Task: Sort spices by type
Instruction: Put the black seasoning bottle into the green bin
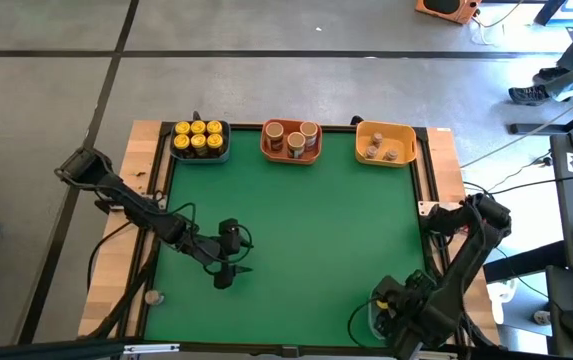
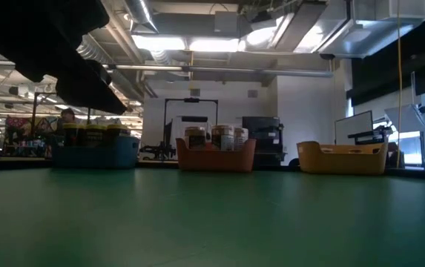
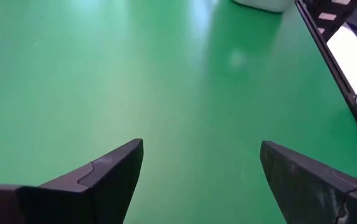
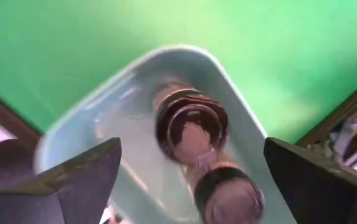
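Observation:
The spices stand sorted in three bins along the far edge: yellow-lidded jars (image 1: pixel 198 138) in a dark blue bin (image 2: pixel 93 152), wider tan-lidded jars (image 1: pixel 292 138) in an orange bin (image 2: pixel 216 157), and tiny grey-topped jars (image 1: pixel 382 150) in a yellow bin (image 2: pixel 343 158). At the near right corner my right gripper (image 4: pixel 190 149) points down, open, over a pale bin (image 4: pixel 91 118). Two dark-topped jars (image 4: pixel 190 127) lie in that bin below the fingers, apart from them. My left gripper (image 3: pixel 200 155) hovers open over bare green mat, left of centre (image 1: pixel 228 272).
A green mat (image 1: pixel 306 230) covers the table inside a dark frame with wooden borders. Its middle lies bare between the far bins and the arms. The pale bin (image 1: pixel 371 315) sits by the near right corner, partly under the right arm. Cables run off the right edge.

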Robot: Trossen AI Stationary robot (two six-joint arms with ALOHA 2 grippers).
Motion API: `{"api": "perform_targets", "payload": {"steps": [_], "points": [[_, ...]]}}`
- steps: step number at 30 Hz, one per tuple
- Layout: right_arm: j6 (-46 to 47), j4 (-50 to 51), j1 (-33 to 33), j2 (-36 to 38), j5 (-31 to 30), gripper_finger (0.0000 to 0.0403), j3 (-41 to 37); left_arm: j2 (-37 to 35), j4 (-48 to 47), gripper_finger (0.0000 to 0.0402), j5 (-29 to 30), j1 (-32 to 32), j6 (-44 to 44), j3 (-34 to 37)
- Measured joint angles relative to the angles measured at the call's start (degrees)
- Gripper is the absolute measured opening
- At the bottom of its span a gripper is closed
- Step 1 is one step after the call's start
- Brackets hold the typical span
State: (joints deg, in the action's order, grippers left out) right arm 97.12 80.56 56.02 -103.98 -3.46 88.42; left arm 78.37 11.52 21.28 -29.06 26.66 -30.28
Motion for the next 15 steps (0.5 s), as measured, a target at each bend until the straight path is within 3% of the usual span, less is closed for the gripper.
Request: {"api": "perform_targets", "payload": {"steps": [3,6,11,15], "points": [[-1.0,4.0,-0.3,0.0,-3.7,0.0395,5.6,0.0,0.2,0.0319,0.0,0.0,-1.9,0.0],[-5.1,2.9,-0.9,0.0,-16.1,0.0396,9.1,0.0,0.0,0.0319,0.0,0.0,-3.3,-0.1],[-22.5,-6.9,-3.5,-0.6,-35.0,0.0396,9.4,0.0,2.8,0.0319,-0.5,-1.4,-13.7,-1.3],[-34.6,-11.7,-6.6,-3.0,-40.9,0.0396,9.4,0.0,7.1,0.0319,0.3,-1.7,-21.0,-1.3]]}}
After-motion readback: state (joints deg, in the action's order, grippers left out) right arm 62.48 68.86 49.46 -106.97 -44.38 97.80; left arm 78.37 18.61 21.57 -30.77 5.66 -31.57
